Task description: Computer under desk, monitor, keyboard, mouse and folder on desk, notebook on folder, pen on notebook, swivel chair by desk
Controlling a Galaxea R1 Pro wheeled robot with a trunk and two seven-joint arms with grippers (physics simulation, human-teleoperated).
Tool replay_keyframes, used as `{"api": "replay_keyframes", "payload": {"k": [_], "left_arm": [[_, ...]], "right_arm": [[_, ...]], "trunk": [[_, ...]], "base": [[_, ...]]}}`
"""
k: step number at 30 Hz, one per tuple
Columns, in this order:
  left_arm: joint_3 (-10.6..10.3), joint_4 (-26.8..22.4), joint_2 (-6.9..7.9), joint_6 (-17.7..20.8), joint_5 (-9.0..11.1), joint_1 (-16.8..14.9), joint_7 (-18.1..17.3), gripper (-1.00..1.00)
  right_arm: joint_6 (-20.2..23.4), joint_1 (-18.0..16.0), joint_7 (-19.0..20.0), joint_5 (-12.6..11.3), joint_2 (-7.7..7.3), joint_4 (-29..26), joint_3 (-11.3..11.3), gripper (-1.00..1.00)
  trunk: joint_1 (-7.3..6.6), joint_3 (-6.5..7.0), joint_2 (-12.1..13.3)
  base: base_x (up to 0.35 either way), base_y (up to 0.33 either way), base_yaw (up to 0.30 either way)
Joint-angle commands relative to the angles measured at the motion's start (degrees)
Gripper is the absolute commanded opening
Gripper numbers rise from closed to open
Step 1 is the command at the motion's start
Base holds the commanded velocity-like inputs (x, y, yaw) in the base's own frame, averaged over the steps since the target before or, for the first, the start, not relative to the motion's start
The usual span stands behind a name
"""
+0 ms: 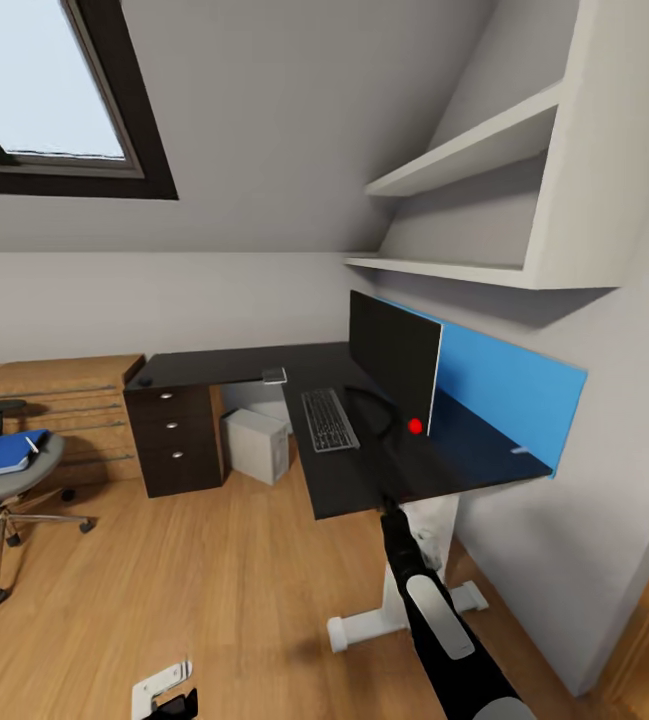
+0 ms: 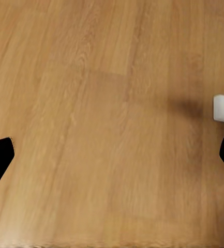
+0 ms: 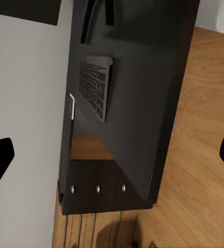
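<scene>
The right gripper point(image 3: 112, 155) reaches over the desk point(image 1: 364, 480), jaws spread wide and empty. The left gripper point(image 2: 112, 160) hangs low over the wooden floor point(image 1: 214, 580), also wide apart with nothing between the tips. On the desk the keyboard point(image 1: 329, 420) lies just beside the monitor point(image 1: 394, 360). The computer point(image 1: 256, 445) stands underneath. Well apart, the folder point(image 1: 2, 455) rests on the swivel chair point(image 1: 9, 480), with what may be the pen point(image 1: 32, 444) on top.
</scene>
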Motion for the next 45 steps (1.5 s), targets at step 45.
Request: {"api": "replay_keyframes", "payload": {"k": [45], "left_arm": [[-0.51,1.55,-0.73,0.66,0.72,-0.07,0.52,1.00]], "right_arm": [[-4.99,9.47,8.10,39.05,-3.53,26.37,-0.35,1.00]], "trunk": [[-4.43,3.52,7.98]], "base": [[-0.138,-0.052,0.000]]}}
